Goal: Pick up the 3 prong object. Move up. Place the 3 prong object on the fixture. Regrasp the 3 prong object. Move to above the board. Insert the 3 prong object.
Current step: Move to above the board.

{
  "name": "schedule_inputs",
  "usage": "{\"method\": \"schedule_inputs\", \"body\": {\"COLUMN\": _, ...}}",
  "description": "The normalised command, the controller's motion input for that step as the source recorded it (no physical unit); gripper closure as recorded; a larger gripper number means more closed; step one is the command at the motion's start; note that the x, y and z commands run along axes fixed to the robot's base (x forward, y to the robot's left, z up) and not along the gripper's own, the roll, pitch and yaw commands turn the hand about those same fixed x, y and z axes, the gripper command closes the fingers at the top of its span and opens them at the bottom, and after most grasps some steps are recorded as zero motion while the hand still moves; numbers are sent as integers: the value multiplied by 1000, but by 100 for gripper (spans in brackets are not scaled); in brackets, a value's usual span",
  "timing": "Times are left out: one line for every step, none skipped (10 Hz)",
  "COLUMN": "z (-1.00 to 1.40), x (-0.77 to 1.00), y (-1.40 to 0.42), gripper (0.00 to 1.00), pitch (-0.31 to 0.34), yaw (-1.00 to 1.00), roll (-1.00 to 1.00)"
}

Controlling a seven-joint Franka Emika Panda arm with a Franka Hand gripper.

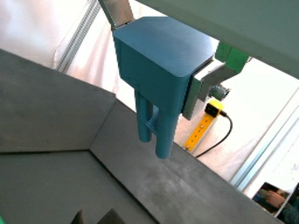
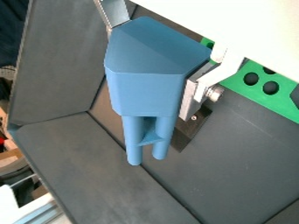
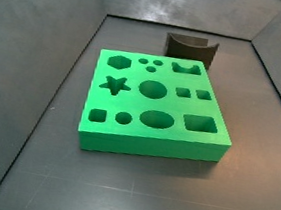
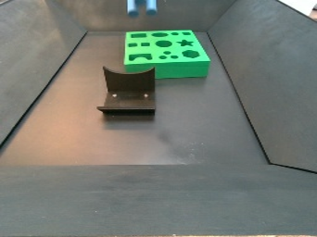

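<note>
In both wrist views my gripper [image 1: 163, 52] [image 2: 156, 57] is shut on the 3 prong object [image 1: 152, 83] [image 2: 142, 96], a blue-grey plastic peg with its prongs pointing down. Its silver fingers [image 1: 205, 84] [image 2: 194, 93] show on both sides of the wide body. In a side view only the prong tips [image 4: 143, 6] show, high above the far end of the bin. The green board [image 3: 150, 144] [image 4: 186, 67] lies flat on the floor with its shaped holes facing up. The dark fixture [image 3: 191, 48] [image 4: 128, 91] stands beside the board with nothing on it.
Sloping dark walls [image 4: 37, 83] enclose the bin floor [image 4: 173, 139]. A yellow strip and black cable [image 1: 201, 129] hang outside the bin wall. A corner of the green board [image 2: 263, 83] shows past the held peg.
</note>
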Motion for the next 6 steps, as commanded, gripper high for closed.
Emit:
{"method": "schedule_inputs", "body": {"z": 431, "x": -521, "y": -1000, "gripper": 100, "pitch": -13, "yaw": -16, "roll": -1000}}
{"method": "schedule_inputs", "body": {"z": 385, "x": -516, "y": -1000, "gripper": 100, "pitch": -17, "yaw": -17, "roll": -1000}}
{"method": "schedule_inputs", "body": {"z": 424, "x": -566, "y": -1000, "gripper": 100, "pitch": -30, "yaw": -14, "roll": -1000}}
{"method": "schedule_inputs", "body": {"z": 413, "x": -592, "y": -1000, "gripper": 100, "pitch": -34, "yaw": -19, "roll": -1000}}
{"method": "schedule_inputs", "body": {"z": 432, "x": -632, "y": -1000, "gripper": 100, "pitch": -41, "yaw": -23, "roll": -1000}}
{"method": "schedule_inputs", "body": {"z": 352, "x": -539, "y": -778, "gripper": 100, "pitch": -47, "yaw": -26, "roll": -1000}}
